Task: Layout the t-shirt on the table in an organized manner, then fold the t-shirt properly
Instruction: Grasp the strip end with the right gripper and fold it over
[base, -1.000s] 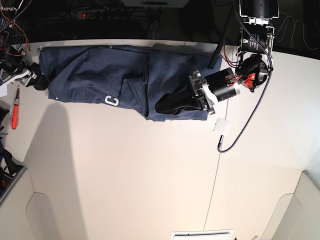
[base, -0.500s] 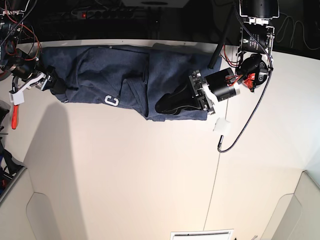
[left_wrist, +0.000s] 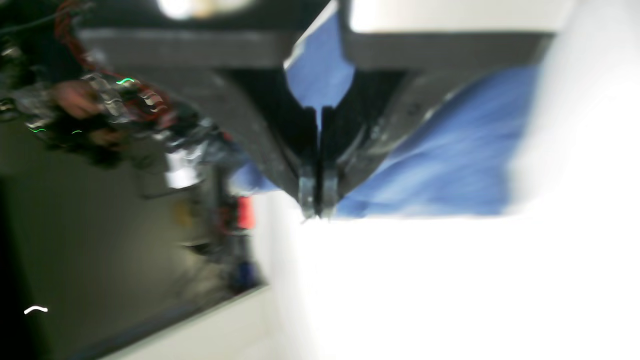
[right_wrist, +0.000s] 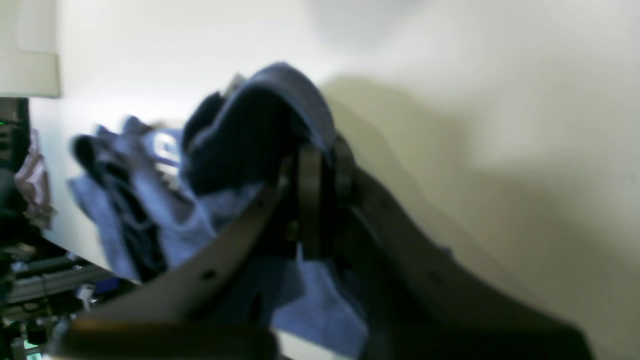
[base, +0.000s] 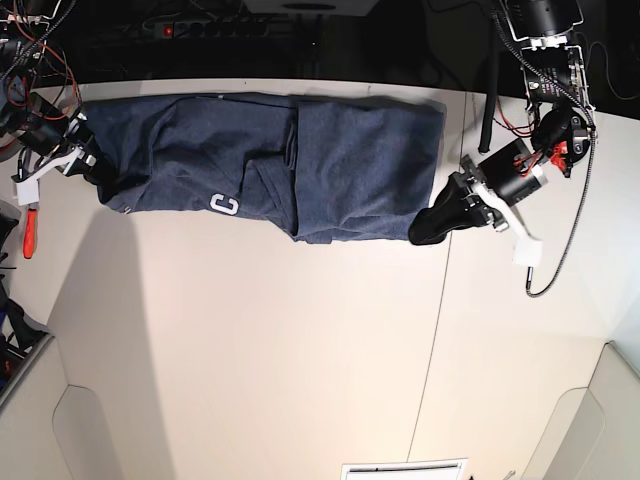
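T-shirt (base: 270, 160) lies stretched flat along far edge of worktop (base: 300, 340), white letter facing up. Left claw (base: 425, 232) closed with nothing visibly gripped, at shirt's corner. Right claw (right_wrist: 320, 165) clamped on a raised fold of shirt fabric at opposite end.

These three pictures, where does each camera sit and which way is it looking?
Base view: sits overhead, looking straight down on the table, the t-shirt stretched along its far edge, and both arms.
Left wrist view: rides on the left arm, looking along the left gripper, whose jaws are shut at the blue cloth's edge.
Right wrist view: rides on the right arm, looking along the right gripper, shut on a bunched fold of the t-shirt.
Shared: all three show the t-shirt on the white table.
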